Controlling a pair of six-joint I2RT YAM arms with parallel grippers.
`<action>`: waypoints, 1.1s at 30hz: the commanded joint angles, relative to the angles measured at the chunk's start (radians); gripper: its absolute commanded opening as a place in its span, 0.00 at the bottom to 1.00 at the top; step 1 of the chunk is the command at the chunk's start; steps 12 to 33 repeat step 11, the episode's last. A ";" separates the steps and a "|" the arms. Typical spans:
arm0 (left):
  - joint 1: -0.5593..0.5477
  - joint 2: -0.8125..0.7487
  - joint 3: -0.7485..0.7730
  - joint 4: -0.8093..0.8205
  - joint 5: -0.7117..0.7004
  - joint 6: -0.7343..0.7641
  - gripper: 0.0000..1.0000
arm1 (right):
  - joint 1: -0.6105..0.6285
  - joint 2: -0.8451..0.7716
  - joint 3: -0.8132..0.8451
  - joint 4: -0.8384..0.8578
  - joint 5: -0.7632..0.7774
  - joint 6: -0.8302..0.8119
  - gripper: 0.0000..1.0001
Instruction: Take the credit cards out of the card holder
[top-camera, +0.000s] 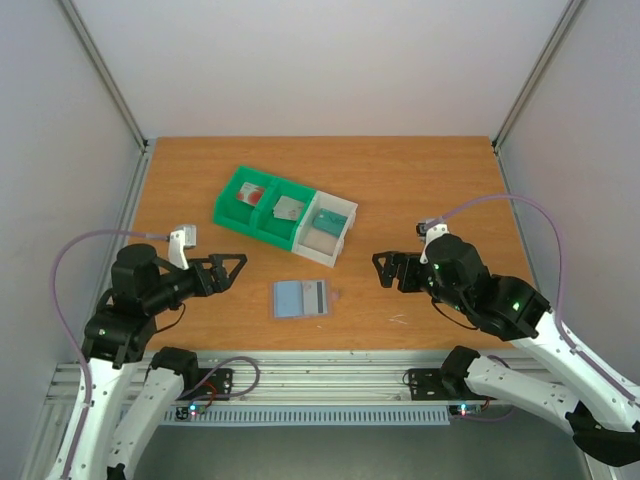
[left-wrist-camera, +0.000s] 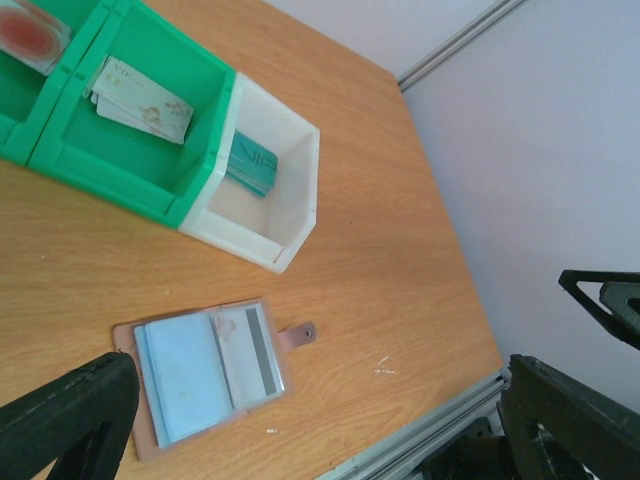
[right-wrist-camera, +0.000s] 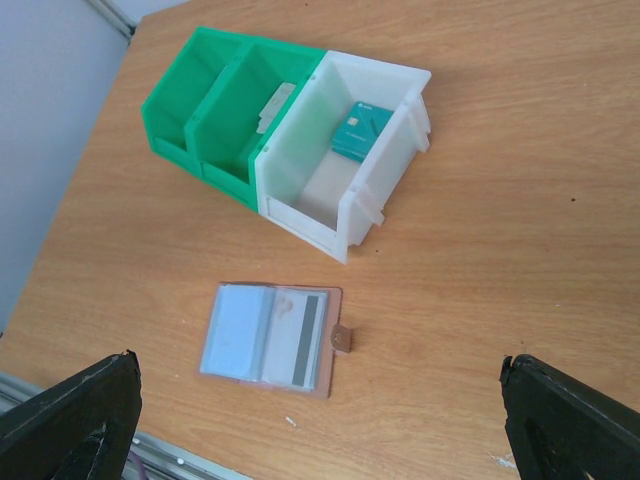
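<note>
Card holder (top-camera: 300, 298), the small flat slate-blue folding wallet, lies open on the wooden table (top-camera: 420, 190) between my left gripper (top-camera: 232, 273) and right gripper (top-camera: 381, 272), both with jaws spread and empty. The pale grey dark-striped credit card (right-wrist-camera: 305, 340) sits in it, so that one is left to pull out. My left wrist view shows a red-patched white card (left-wrist-camera: 30, 35) in the end compartment of the green-and-white plastic tray (right-wrist-camera: 300, 222), which my right wrist view hides.

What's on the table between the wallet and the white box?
Nothing. The right wrist view shows only bare table between the wallet and the white box; they do not touch.
</note>
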 joint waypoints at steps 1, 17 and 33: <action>-0.003 -0.029 -0.009 0.087 -0.013 -0.013 0.99 | -0.004 -0.015 -0.012 0.002 0.013 0.025 0.98; -0.003 -0.047 -0.035 0.090 -0.028 -0.030 0.99 | -0.003 -0.023 -0.038 0.019 -0.018 0.044 0.98; -0.003 -0.047 -0.035 0.090 -0.028 -0.030 0.99 | -0.003 -0.023 -0.038 0.019 -0.018 0.044 0.98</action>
